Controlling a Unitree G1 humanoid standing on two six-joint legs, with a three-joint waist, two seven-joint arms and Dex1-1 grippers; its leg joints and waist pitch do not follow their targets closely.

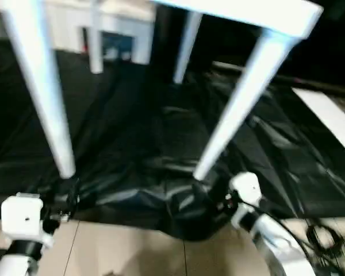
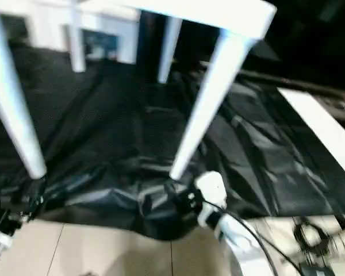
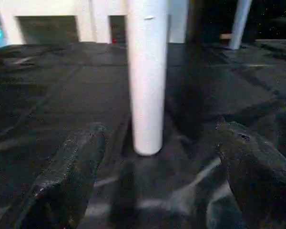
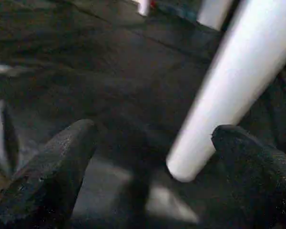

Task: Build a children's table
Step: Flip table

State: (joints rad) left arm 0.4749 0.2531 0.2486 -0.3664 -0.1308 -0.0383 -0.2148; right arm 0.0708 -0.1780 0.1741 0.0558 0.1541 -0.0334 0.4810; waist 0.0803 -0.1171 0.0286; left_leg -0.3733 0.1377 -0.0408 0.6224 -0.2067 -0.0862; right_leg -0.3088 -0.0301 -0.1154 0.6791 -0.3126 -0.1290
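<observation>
- Children's table [image 1: 259, 14] stands upright on its four legs on a black sheet; its white plastic tabletop is smooth, flat and rectangular, seen from below near the top of the head views.
- Black sheet [image 1: 161, 138], glossy and wrinkled like thin plastic film, covers the floor under the table and bunches into folds at its near edge.
- Pale tiled floor [image 1: 121, 247] shows with thin seams in front of the sheet.
- White cabinet [image 1: 118, 26] stands behind the table, at the sheet's far side.
- Four legs are long, round, smooth white tubes that taper downward; the near left leg [image 1: 43, 92] and near right leg [image 1: 241, 98] end bluntly on the sheet.
- Left gripper [image 3: 152, 181] has its rough black fingers spread wide, the near left leg's foot standing between them, apart from both.
- Right gripper [image 4: 148, 176] is likewise spread wide, with the near right leg's tip between its fingers; whether it touches one cannot be told.
</observation>
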